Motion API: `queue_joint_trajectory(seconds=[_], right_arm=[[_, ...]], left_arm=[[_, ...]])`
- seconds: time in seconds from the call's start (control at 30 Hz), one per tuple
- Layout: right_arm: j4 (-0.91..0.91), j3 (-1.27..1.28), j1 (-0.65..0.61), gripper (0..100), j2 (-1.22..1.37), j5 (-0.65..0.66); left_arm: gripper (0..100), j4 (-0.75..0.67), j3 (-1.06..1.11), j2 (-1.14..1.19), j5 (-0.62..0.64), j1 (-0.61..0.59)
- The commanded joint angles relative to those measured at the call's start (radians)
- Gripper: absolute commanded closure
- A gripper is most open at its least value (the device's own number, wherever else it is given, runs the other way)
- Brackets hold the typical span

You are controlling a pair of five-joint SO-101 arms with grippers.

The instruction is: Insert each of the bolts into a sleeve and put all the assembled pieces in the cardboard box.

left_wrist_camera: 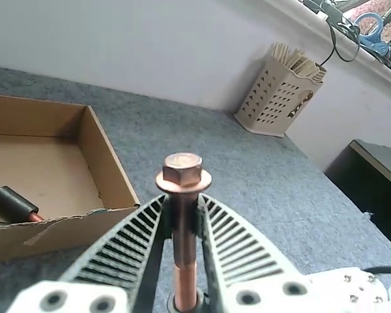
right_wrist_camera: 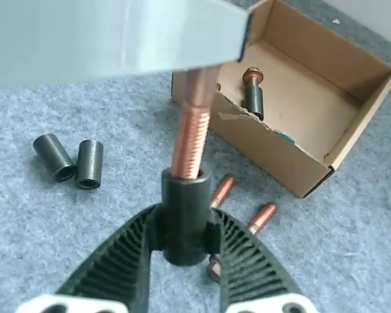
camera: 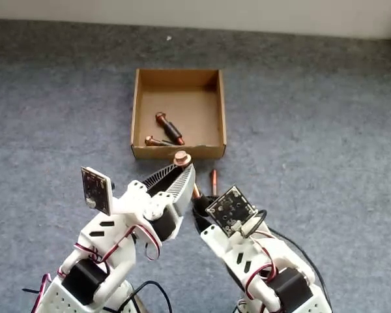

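My left gripper (camera: 181, 168) (left_wrist_camera: 182, 202) is shut on a copper bolt (left_wrist_camera: 184, 225), head up, just in front of the cardboard box (camera: 135, 111) (left_wrist_camera: 104, 156). The bolt's threaded shaft (right_wrist_camera: 192, 140) enters the top of a black sleeve (right_wrist_camera: 184, 215), which my right gripper (right_wrist_camera: 184, 222) holds upright, shut on it. In the high view the right gripper (camera: 197, 199) sits beside the left one, partly under its camera. Two assembled pieces (camera: 171, 128) (camera: 155, 141) lie in the box; one (right_wrist_camera: 253, 91) shows in the right wrist view.
Two loose black sleeves (right_wrist_camera: 54, 156) (right_wrist_camera: 89, 163) lie on the grey carpet beside the grippers. Loose bolts (right_wrist_camera: 223, 190) (right_wrist_camera: 262, 217) lie between the sleeve and the box (right_wrist_camera: 267, 147); one bolt (camera: 214, 181) is near its front wall. A perforated cream holder (left_wrist_camera: 278, 91) stands by the wall.
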Motion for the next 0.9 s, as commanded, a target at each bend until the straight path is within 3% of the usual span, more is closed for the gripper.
queue_joint_trajectory(seconds=[0.0,0.33,0.5,0.63,0.87], right_arm=[[-0.033,-0.062,0.015,99.3,-0.01,0.002],[-0.035,-0.116,0.016,99.3,-0.01,0.002],[-0.036,-0.139,0.015,99.3,-0.01,-0.006],[-0.041,-0.142,0.018,99.2,-0.01,-0.117],[-0.068,-0.179,0.128,99.2,-0.01,-0.127]], left_arm=[[100,-0.026,-0.004,-0.004,-0.009,0.024],[99,-0.025,-0.002,-0.004,0.002,0.028],[99,0.02,0.01,-0.004,0.04,0.134],[99,0.037,0.013,-0.004,0.041,0.174],[99,0.038,0.03,-0.004,0.038,0.179]])
